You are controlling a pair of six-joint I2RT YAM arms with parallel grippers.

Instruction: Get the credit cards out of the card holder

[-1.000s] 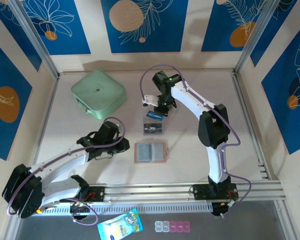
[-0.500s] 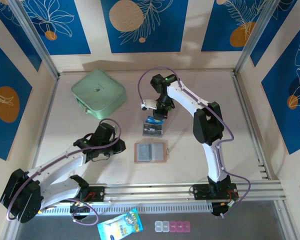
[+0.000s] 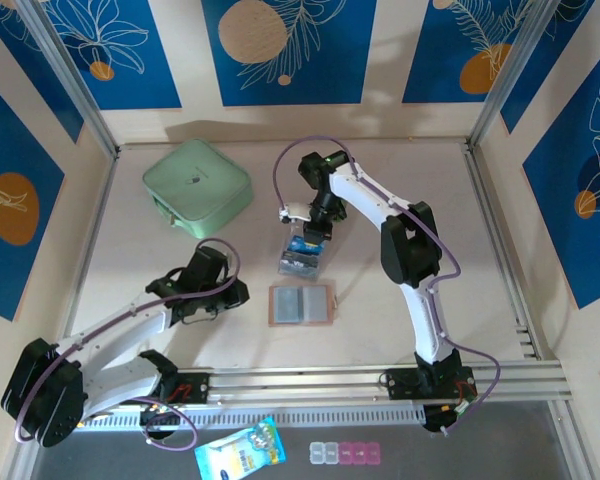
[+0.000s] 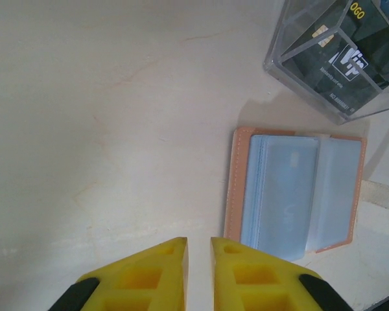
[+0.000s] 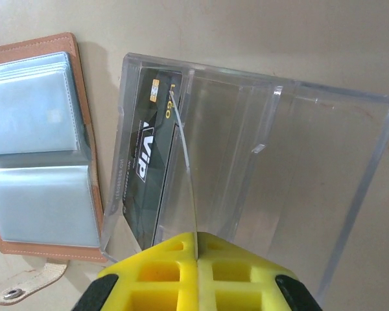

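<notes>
The tan-pink leather-like bifold card holder (image 3: pixel 302 304) lies open and flat on the pale table (image 3: pixel 480 250), its grey-blue clear sleeves facing up. Just beyond it sits the transparent plastic box (image 5: pixel 298 168), with a dark plastic card (image 5: pixel 146 175) (marked "VIP") standing inside, by the wall nearest the holder. The right gripper (image 5: pixel 196 238) has its jaws closed on a thin blue plastic card (image 3: pixel 302 242), which stands edge-on inside the box. The left gripper (image 4: pixel 199 243) hangs over bare table left of the holder, jaws all but closed on nothing.
</notes>
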